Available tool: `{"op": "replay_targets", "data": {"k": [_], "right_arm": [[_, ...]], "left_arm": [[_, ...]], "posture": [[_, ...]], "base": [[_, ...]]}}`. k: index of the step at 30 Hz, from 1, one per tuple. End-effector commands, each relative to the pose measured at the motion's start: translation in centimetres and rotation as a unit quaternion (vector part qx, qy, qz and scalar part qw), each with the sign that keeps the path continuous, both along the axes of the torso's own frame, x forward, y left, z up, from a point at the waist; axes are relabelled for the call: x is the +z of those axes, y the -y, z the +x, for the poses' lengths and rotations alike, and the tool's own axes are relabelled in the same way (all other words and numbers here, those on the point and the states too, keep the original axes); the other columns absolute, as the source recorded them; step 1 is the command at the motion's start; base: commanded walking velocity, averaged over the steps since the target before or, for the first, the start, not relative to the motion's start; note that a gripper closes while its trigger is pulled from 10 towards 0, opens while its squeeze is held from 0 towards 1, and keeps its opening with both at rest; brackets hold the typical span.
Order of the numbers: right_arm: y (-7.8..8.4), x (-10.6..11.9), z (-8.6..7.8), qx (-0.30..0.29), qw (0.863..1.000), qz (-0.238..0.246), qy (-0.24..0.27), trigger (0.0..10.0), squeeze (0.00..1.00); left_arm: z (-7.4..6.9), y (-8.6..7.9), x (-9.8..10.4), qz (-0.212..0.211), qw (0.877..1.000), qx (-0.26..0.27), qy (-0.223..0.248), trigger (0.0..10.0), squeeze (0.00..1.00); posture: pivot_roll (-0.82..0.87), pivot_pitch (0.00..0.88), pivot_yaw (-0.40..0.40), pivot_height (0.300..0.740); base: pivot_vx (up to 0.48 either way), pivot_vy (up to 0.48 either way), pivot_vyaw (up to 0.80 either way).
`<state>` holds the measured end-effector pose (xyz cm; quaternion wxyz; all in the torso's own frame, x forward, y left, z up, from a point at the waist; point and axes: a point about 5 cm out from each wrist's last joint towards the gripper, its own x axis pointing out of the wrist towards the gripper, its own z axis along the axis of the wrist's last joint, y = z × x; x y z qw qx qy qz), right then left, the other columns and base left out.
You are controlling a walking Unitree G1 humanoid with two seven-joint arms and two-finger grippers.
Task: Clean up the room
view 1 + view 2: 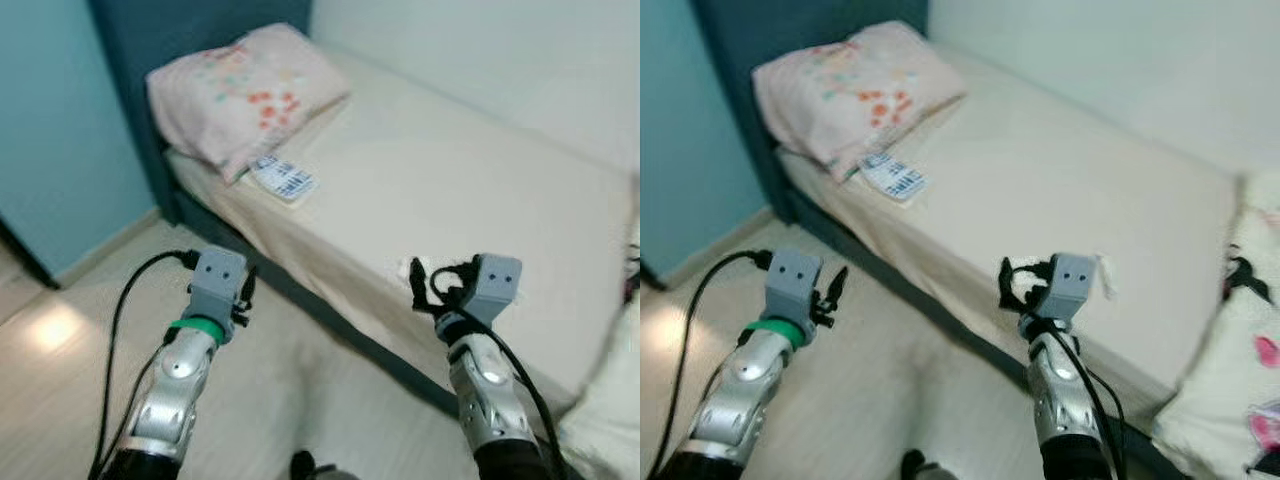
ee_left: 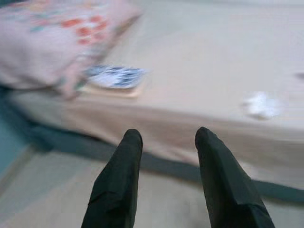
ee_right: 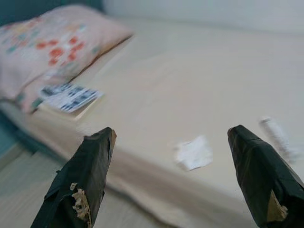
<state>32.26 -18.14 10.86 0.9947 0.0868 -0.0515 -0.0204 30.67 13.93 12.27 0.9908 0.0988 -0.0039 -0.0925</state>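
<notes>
A bed [image 1: 450, 180] with a cream sheet stands in front of me. A crumpled white paper scrap [image 3: 194, 153] lies on the sheet near the bed's front edge, and a second blurred white bit [image 3: 278, 135] lies beside it. A blue-and-white printed booklet [image 1: 285, 180] rests by the pink floral pillow [image 1: 245, 90] at the head. My right gripper [image 3: 172, 132] hovers wide open just short of the scrap, at the bed's edge [image 1: 425, 285]. Over the floor beside the bed, my left gripper [image 2: 166, 142] is open and holds nothing.
A dark blue headboard [image 1: 150, 60] and a teal wall [image 1: 50, 130] close off the left. Pale wood floor [image 1: 70, 330] runs along the bed. A white fabric item with pink and black marks [image 1: 1240, 380] lies at the bed's right end.
</notes>
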Motion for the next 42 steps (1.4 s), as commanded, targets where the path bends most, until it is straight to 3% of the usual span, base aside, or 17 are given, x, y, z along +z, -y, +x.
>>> {"op": "replay_targets", "data": {"k": [1,5,8,10,16,22,25,29,42], "right_arm": [[0.1,-0.8,-0.4,-0.002,1.000,-0.002,-0.014,10.0,0.00],[0.1,-0.8,-0.4,-0.001,1.000,-0.002,-0.014,10.0,0.00],[0.1,-1.0,-0.4,0.001,1.000,-0.003,-0.017,10.0,0.00],[0.1,-1.0,-0.4,0.001,1.000,-0.003,-0.017,10.0,0.00],[-0.3,-1.4,-0.6,0.012,1.000,-0.004,-0.023,10.0,0.00],[-0.8,-1.5,-0.5,0.032,0.999,0.001,-0.022,10.0,0.00],[-3.0,-1.9,-0.9,0.119,0.990,0.071,-0.036,10.0,0.00],[-3.8,-2.1,-1.3,0.148,0.985,0.084,-0.038,10.0,0.00],[-3.5,-2.2,-1.1,0.153,0.984,0.084,-0.041,10.0,0.00]], "left_arm": [[-0.5,0.2,-0.9,-0.013,0.999,-0.013,-0.030,10.0,0.00],[-0.8,0.3,-1.4,-0.008,0.999,-0.026,-0.041,10.0,0.00],[-1.0,0.0,-2.6,0.034,0.998,-0.032,-0.051,10.0,0.00],[-1.0,0.0,-2.6,0.034,0.998,-0.032,-0.051,10.0,0.00],[-0.8,-1.3,-3.9,0.042,0.997,0.002,-0.068,10.0,0.00],[-0.6,-1.4,-3.4,0.040,0.998,0.010,-0.057,10.0,0.00],[-0.4,-0.6,-1.9,0.066,0.998,0.007,0.007,10.0,0.00],[0.0,0.1,-1.1,0.068,0.997,0.007,0.030,10.0,0.00],[0.6,1.4,0.0,0.060,0.996,-0.011,0.059,10.0,0.00]], "posture": [[0.14,0.134,-0.058,0.740],[0.14,0.134,-0.058,0.740],[0.13,0.131,-0.059,0.740],[0.13,0.131,-0.059,0.740],[0.12,0.126,-0.061,0.740],[0.12,0.126,-0.061,0.740],[0.12,0.126,-0.061,0.740],[0.12,0.120,-0.067,0.740],[0.12,0.099,-0.061,0.740]], "base": [[0.000,0.000,-0.80],[0.000,0.000,-0.80],[0.000,0.000,-0.80],[0.000,0.000,-0.80],[0.000,0.000,-0.80],[0.000,0.000,-0.80],[0.267,0.000,-0.76],[0.480,0.000,-0.17],[0.480,0.000,0.00]]}}
